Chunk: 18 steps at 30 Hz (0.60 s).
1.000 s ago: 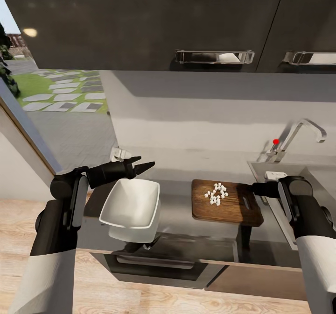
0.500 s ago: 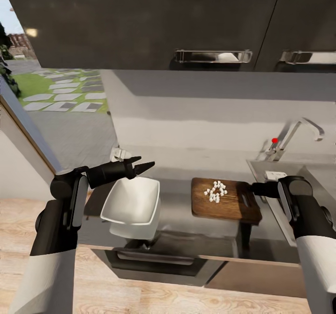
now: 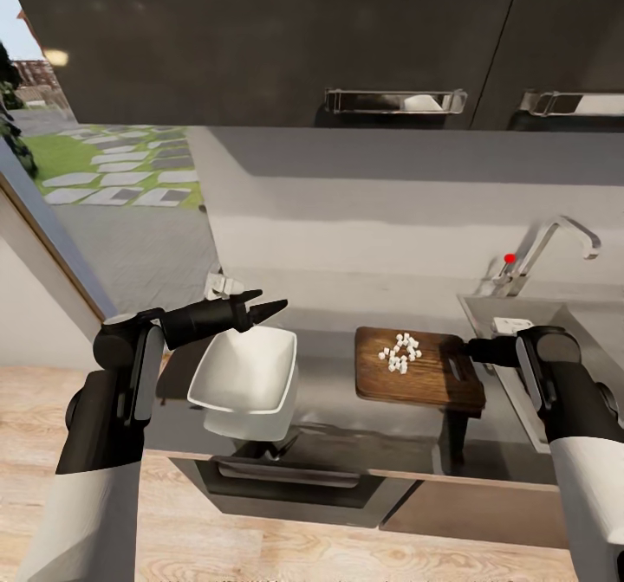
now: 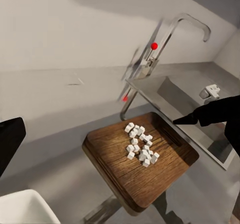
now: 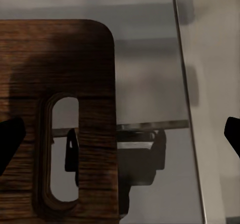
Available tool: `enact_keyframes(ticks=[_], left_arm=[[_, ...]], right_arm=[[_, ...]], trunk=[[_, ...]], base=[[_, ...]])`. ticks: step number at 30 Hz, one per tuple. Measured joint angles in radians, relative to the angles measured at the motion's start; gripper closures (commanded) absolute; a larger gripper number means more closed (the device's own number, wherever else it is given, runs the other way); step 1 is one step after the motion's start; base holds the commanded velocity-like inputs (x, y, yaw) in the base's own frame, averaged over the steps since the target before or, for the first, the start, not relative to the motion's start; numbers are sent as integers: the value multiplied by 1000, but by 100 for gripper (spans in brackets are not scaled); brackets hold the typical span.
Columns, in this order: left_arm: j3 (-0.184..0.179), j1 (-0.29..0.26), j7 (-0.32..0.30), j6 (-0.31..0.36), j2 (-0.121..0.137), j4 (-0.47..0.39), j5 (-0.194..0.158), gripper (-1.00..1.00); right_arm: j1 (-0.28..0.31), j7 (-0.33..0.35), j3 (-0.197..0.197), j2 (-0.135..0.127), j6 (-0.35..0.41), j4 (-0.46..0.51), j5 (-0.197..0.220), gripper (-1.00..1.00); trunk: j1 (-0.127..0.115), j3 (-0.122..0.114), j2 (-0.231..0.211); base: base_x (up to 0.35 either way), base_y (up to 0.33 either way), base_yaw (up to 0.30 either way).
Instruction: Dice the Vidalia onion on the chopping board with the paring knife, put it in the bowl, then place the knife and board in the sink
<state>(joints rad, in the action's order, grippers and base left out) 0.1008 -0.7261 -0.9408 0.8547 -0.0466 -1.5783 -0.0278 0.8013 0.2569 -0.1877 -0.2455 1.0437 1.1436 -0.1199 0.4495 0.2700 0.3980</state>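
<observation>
glossy grey countertop, grained wooden chopping board, square white bowl

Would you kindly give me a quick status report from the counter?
Left claw shut, hovering above bowl. Right claw open at chopping board handle end, holding nothing. Diced onion on board, bowl empty. Nothing blocking.

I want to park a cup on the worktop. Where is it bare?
Bare glossy dark-grey countertop lies between the shallow white square bowl and the dark-brown wooden chopping board, and behind both toward the wall. The board's top is crowded with white onion dice; the right gripper hovers at its handle end.
</observation>
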Motion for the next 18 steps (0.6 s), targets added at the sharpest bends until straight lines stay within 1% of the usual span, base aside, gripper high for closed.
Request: enact_keyframes(ticks=[5,10,15,18], left_arm=[[0,0,0,0,0,0,0,-100],[0,0,0,0,0,0,0,-100],[0,0,0,0,0,0,0,-100],[0,0,0,0,0,0,0,-100]], right_arm=[[0,0,0,0,0,0,0,-100],[0,0,0,0,0,0,0,-100],[0,0,0,0,0,0,0,-100],[0,0,0,0,0,0,0,-100]], trunk=[[0,6,0],[0,7,0],[0,8,0],[0,8,0]], base=[[0,0,0],[0,0,-1],[0,0,-112],[0,0,-42]])
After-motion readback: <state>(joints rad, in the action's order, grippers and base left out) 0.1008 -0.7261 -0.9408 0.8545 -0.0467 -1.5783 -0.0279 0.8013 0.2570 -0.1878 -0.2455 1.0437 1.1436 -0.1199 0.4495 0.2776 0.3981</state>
